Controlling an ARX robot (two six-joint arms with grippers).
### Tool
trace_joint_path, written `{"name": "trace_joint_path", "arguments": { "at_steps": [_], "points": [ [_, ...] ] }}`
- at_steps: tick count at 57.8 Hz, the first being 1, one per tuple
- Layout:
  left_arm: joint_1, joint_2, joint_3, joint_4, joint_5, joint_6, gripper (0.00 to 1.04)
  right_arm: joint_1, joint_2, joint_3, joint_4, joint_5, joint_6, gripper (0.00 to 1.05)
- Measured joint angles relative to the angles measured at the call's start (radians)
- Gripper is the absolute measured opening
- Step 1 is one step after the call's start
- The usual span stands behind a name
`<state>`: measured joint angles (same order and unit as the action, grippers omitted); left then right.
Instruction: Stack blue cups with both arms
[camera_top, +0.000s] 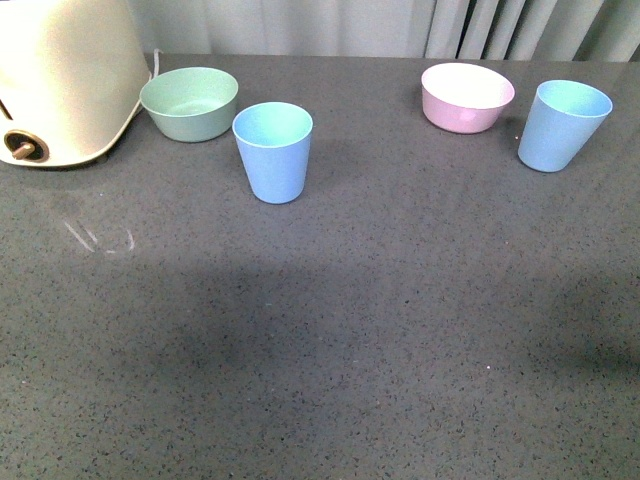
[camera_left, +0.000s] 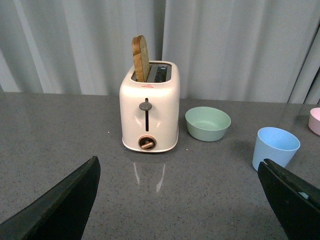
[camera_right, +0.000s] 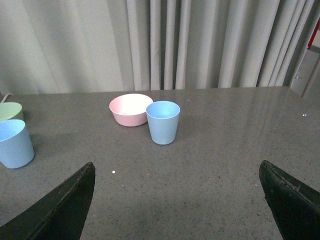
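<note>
First blue cup: I see the first blue cup (camera_top: 563, 125) upright, mouth up, on the bench (camera_top: 350, 330) just to the right of the pink bowl (camera_top: 467, 97). I can't tell whether they touch.
Second blue cup: the second blue cup (camera_top: 272, 150) is also upright. It is well apart from the pink bowl on its right and a little nearer to me.
Left jaws: on the left gripper (camera_left: 179, 162) the jaws are spread wide with nothing between them.
Right jaws: the right gripper (camera_right: 176, 165) is the same, wide apart and empty. It faces the pink bowl and the cup beside it.
Handling: I judge both cups light, stiff and empty. The matte walls should give fair grip, but the taper could let the jaws slip, and a sideways nudge could tip a cup.
Where to hold: I'd squeeze across the outer wall. On the cup being carried I'd grip high, near the rim, so its base stays free. On the receiving cup I'd grip low, so its mouth stays open.
Count, cups: two blue, alike.
Count, bowls: two, the pink one and a mint-green bowl (camera_top: 188, 102) far to its left.
Count, other: one cream toaster (camera_left: 149, 112) farthest left of the pink bowl. One brown slice (camera_left: 140, 58) stands in a slot.
</note>
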<state>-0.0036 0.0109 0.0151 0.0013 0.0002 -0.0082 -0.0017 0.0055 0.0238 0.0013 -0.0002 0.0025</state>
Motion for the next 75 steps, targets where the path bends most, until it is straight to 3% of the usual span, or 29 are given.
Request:
{"name": "trace_joint_path", "arguments": {
  "at_steps": [40, 43, 48, 66, 75],
  "points": [
    [0.005, 0.011, 0.006, -0.019, 0.017, -0.009, 0.96, 0.0, 0.0, 0.0, 0.0, 0.0, 0.0, 0.96],
    [0.033, 0.187, 0.137, -0.315, 0.166, -0.081, 0.96, 0.0, 0.0, 0.0, 0.0, 0.001, 0.0, 0.96],
    [0.008, 0.444, 0.27, -0.523, 0.198, -0.158, 0.96, 0.0, -0.001, 0.0, 0.0, -0.001, 0.0, 0.96],
    [-0.137, 1.077, 0.506, -0.215, 0.09, -0.256, 0.96, 0.0, -0.001, 0.0, 0.0, 0.0, 0.0, 0.96],
    [-0.245, 1.373, 0.695, -0.185, 0.044, -0.322, 0.96, 0.0, -0.001, 0.0, 0.0, 0.0, 0.0, 0.96]
  ]
}}
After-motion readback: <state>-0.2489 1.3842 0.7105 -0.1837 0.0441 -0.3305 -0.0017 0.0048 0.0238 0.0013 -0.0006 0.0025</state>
